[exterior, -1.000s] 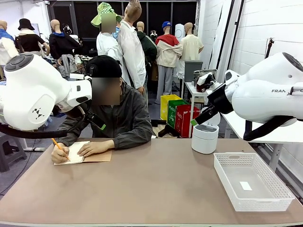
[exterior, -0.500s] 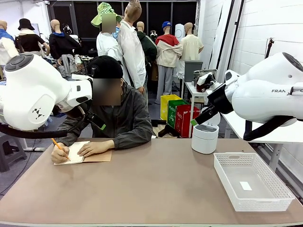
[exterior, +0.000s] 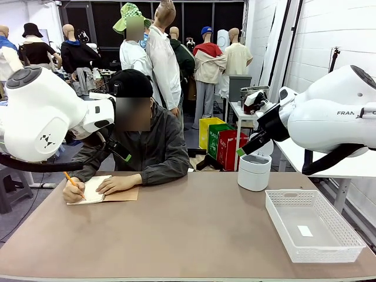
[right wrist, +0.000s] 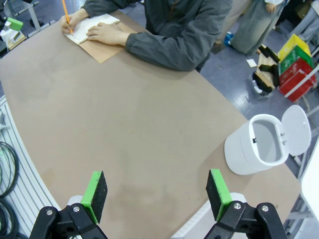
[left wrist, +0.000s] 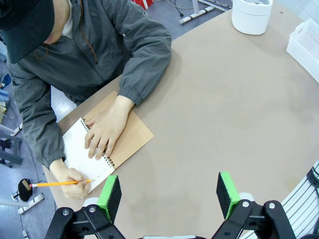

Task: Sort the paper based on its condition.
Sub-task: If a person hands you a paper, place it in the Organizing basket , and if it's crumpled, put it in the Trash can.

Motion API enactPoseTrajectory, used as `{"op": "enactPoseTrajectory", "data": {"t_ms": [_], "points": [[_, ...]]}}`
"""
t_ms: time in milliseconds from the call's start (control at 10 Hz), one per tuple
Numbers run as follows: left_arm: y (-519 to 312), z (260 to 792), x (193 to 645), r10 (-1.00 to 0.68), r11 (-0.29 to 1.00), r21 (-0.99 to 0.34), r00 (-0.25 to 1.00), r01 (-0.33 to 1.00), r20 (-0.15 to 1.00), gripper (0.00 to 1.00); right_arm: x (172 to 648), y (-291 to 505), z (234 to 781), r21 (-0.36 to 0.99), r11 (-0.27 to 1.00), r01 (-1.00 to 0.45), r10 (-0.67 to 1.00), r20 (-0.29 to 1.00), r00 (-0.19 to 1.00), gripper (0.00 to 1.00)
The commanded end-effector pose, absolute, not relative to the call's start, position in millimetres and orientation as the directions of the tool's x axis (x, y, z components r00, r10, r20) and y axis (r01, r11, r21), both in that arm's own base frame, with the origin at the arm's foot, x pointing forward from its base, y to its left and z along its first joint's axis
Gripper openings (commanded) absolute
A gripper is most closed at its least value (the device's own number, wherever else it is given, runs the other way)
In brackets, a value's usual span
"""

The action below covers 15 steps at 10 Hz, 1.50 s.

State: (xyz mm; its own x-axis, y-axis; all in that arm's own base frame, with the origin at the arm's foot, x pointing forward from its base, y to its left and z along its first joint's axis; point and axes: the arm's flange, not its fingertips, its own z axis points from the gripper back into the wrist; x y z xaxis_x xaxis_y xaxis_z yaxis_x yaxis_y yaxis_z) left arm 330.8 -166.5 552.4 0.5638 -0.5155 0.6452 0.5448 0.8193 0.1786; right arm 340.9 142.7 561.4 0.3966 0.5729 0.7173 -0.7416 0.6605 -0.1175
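**Person [exterior: 154, 150] writes as 2 open tools hang over desk [exterior: 194, 235]**
Left tool [left wrist: 168, 191] and right tool [right wrist: 155, 186] hover with fingers spread, holding nothing; the white page [left wrist: 75, 144] lies in the spiral notebook [left wrist: 135, 135], under the person's hands [left wrist: 104, 133], near the desk's far-left corner.

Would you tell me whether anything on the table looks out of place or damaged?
Nothing stands out: the notebook lies flat under the person's hand, the bin stands upright, lid open, and the basket sits level.
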Motion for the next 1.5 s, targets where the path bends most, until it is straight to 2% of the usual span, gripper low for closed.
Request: {"op": "enactPoseTrajectory", "data": {"t_ms": [0, 1400], "points": [[-166.5, 552.0, 330.8, -0.516, 0.821, 0.182, 0.565, 0.541, 0.645, 1.0, 340.6, 143.1, 561.2, -0.114, 0.659, -0.744, 0.573, 0.717, 0.397, 1.0], [-166.5, 552.0, 330.8, -0.516, 0.821, 0.182, 0.565, 0.541, 0.645, 1.0, 340.6, 143.1, 561.2, -0.114, 0.659, -0.744, 0.573, 0.717, 0.397, 1.0]]}}
